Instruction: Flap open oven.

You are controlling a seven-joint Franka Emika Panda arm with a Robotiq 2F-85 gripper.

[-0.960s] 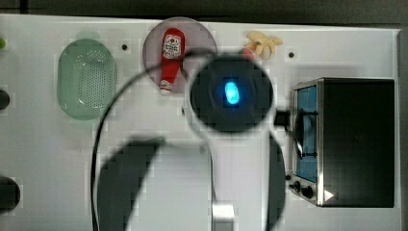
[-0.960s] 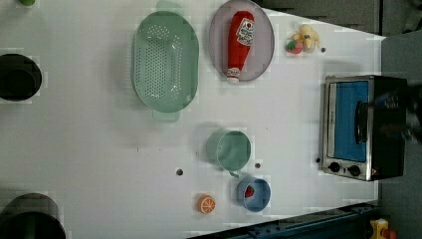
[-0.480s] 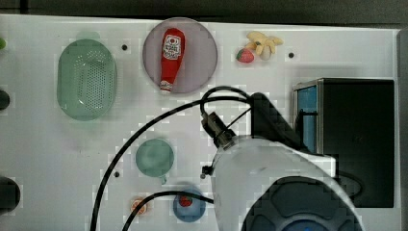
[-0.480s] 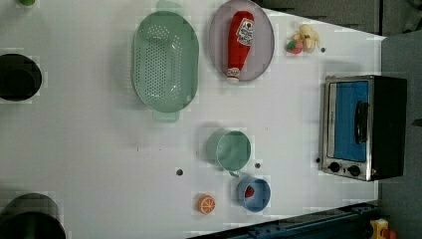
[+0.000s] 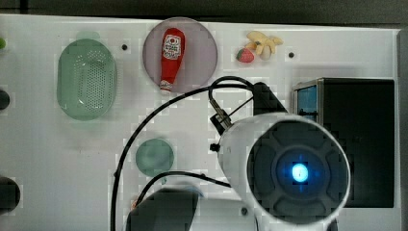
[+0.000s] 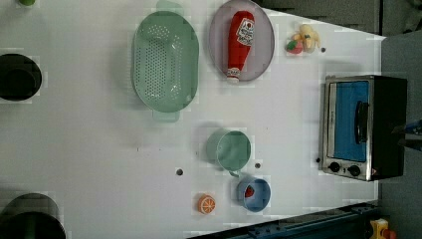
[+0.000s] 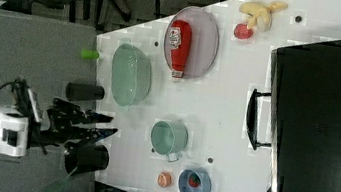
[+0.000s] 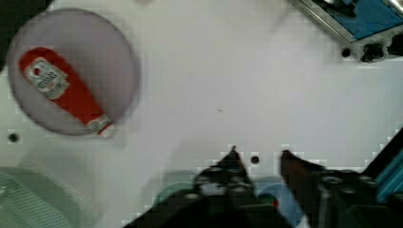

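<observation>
The oven [image 6: 363, 127] stands at the left view's right end of the white table. Its blue door is shut and the dark bar handle [image 6: 362, 122] lies across the door. In the right view its black top [image 7: 325, 128] and handle [image 7: 252, 118] are at the right. My gripper [image 7: 108, 125] hangs at the right view's far left, well away from the oven. In the wrist view my gripper [image 8: 259, 153] looks down from a height, its fingers a small gap apart with nothing between them. One oven corner [image 8: 366, 19] with knobs shows there. My arm [image 5: 288, 168] covers part of the oven's front in the top view.
A green colander [image 6: 165, 62], a plate [image 6: 261, 59] with a ketchup bottle [image 6: 240, 45], a green cup [image 6: 230, 149], a blue bowl [image 6: 254, 193], an orange slice [image 6: 206, 204] and toy fruit [image 6: 301, 40] lie on the table. Black cylinders [image 6: 19, 77] stand at the left view's left.
A second ago the gripper was already high above the table; it has since risen slightly and shifted a little sideways. The arm's body has swung toward the top view's lower right. The door stays shut.
</observation>
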